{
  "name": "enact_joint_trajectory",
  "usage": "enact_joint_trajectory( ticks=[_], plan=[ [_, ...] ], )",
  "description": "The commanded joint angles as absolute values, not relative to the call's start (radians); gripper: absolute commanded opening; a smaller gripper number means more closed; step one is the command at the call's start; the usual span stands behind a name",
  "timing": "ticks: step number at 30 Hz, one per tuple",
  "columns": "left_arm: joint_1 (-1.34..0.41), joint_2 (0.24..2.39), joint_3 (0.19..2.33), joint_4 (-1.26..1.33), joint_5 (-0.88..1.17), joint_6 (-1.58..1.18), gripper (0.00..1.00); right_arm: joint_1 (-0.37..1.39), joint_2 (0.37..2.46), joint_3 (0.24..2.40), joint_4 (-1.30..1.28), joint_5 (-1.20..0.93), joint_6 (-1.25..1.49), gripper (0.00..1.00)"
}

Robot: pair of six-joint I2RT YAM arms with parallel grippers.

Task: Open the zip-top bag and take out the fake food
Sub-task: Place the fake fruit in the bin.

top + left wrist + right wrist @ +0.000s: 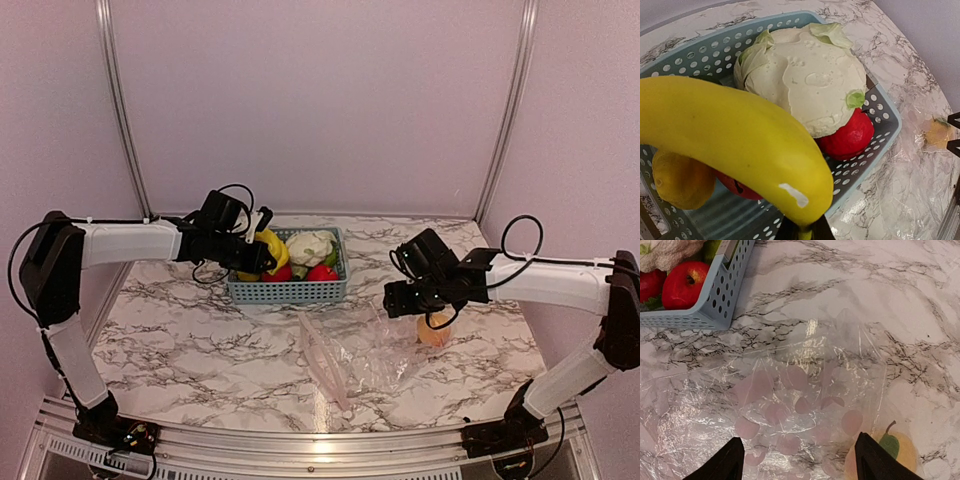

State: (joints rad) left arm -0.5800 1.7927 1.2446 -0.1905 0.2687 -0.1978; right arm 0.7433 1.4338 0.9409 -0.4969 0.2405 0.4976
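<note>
Left pincer [805, 231] grips the banana [740, 130] above the basket [290, 291]; right pincer [797, 460] stands open over the zip-top bag [790, 390].

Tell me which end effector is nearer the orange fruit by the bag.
Right. The right end effector hangs open just above the orange fruit; the left end effector holds the banana over the basket, far off.

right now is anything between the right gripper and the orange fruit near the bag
Possibly the zip-top bag: its clear plastic seems to lie over the orange fruit, though that is hard to tell. Otherwise nothing; the open right gripper hangs directly above, the fruit by one finger.
</note>
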Motion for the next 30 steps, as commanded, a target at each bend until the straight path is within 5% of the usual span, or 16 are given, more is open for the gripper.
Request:
enact_joint_trajectory(
  ticks=[1,13,22,30],
  plan=[
    [-0.569,1.820,1.270,-0.152,0.269,-0.222,0.00,0.734,1.419,0.993,-0.524,0.256,0.504,0.74],
    [-0.568,1.900,1.345,-0.167,0.289,-0.232,0.06,0.735,1.412,1.002,-0.553,0.275,0.514,0.74],
    [-0.568,1.831,1.290,-0.150,0.241,-0.224,0.52,0.707,1.376,0.966,-0.569,0.287,0.525,0.75],
    [-0.570,1.715,1.210,-0.125,0.207,-0.212,0.74,0.679,1.328,0.930,-0.586,0.296,0.533,0.81]
  ],
)
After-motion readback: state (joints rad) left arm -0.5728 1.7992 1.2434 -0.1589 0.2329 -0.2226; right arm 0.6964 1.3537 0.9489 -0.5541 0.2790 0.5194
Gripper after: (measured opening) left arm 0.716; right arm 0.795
